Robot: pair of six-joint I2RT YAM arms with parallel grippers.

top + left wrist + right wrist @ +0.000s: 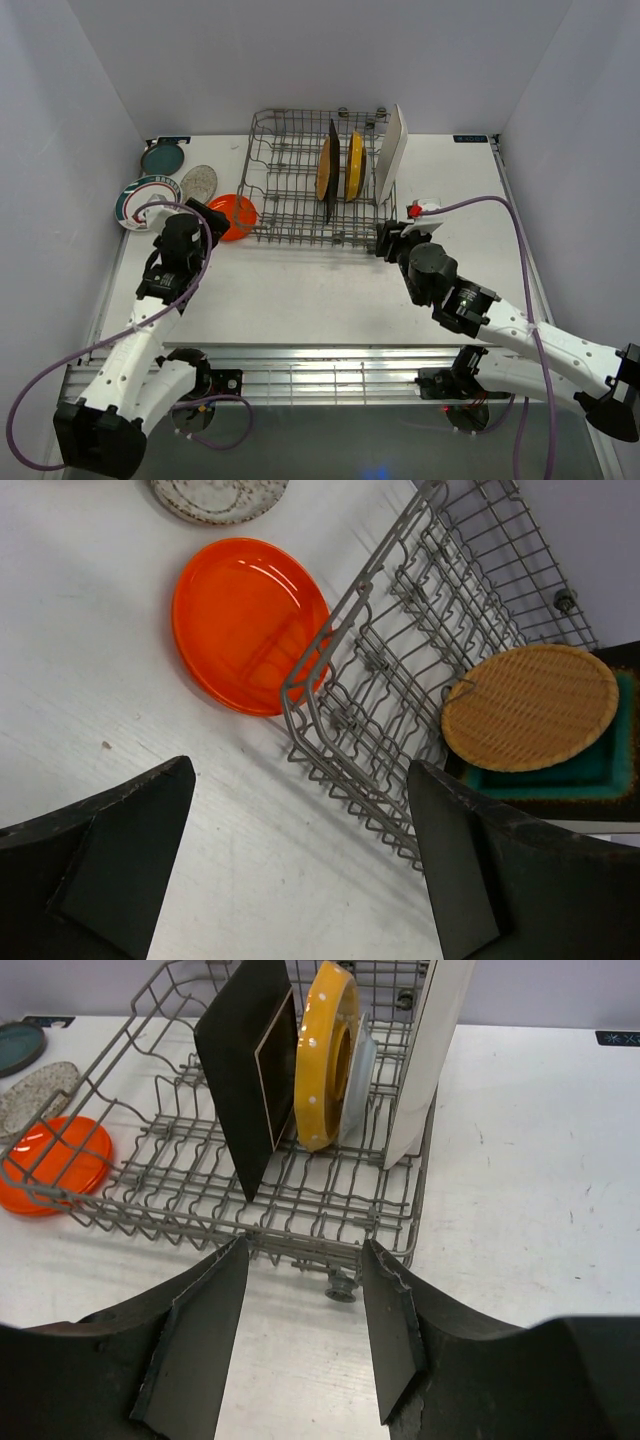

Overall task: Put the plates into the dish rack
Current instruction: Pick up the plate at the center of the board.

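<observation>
- My left gripper (pixel 300 800): jaws wide apart, holding nothing; orange plate (pixel 250 625) at upper left.
- My right gripper (pixel 305 1280): jaws apart, holding nothing; rack (pixel 310 1235) edge just above centre.

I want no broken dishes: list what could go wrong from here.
1. The orange plate lies flat, close against the dish rack at its left corner. The open left gripper could catch the wire while grasping it.
2. The white rectangular plate leans at the rack's right end, and the open right gripper sits near that corner. A knock to the rack might tip it.
</observation>
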